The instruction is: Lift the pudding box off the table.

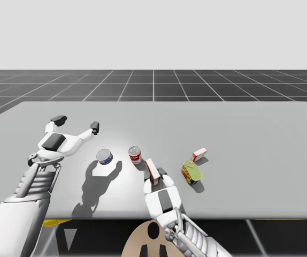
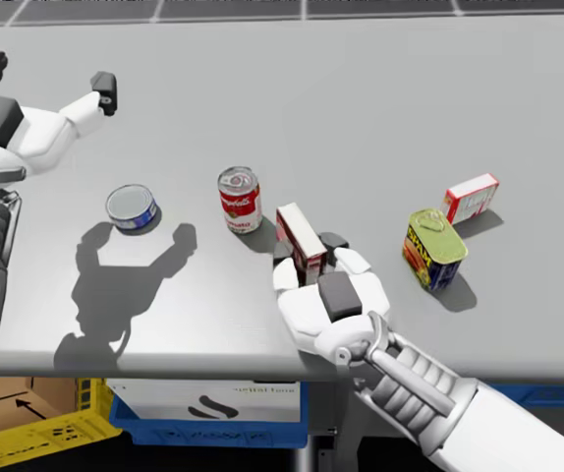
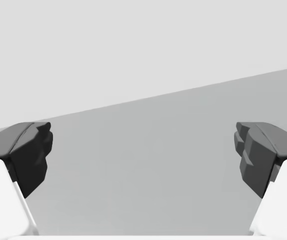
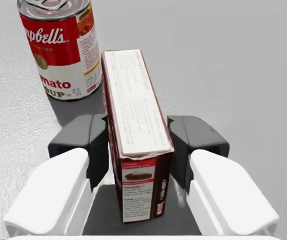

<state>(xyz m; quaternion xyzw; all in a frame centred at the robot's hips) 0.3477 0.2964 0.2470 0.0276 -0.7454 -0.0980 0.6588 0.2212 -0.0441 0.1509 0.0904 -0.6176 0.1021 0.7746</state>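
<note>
Pudding box (image 4: pixel 136 115): on edge, long narrow face up, near the table's (image 2: pixel 410 98) near edge, centre; whether its base touches the surface cannot be told.
Right gripper (image 2: pixel 308 248): around the box's near end, jaws clamped on its two broad sides.
Left gripper (image 1: pixel 77 123): far left, raised over bare table, jaws wide apart, holding nothing.
Red-and-white can (image 2: pixel 240 199): upright, just beside the box's far-left corner.
Blue flat can (image 2: pixel 132 206): left of the red-and-white can, apart from it.
Yellow-green can (image 2: pixel 434 248): rectangular, right of the right gripper.
Small red-and-white box (image 2: pixel 472 198): far right, just beyond the yellow-green can.
</note>
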